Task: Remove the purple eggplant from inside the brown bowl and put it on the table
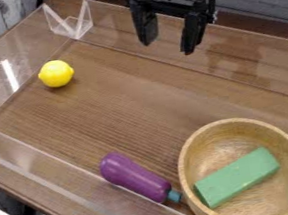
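The purple eggplant (134,177) lies on the table (132,101) near the front edge, just left of the brown bowl (204,146), its teal stem end pointing toward the bowl's rim. Inside the bowl rests a green rectangular block (237,177). My gripper (166,36) hangs above the far side of the table, well away from the eggplant and the bowl. Its black fingers (192,34) point down and stand open with nothing between them.
A yellow lemon (55,73) sits at the left of the table. Low clear acrylic walls (67,21) run around the table's edges, with a folded corner piece at the back left.
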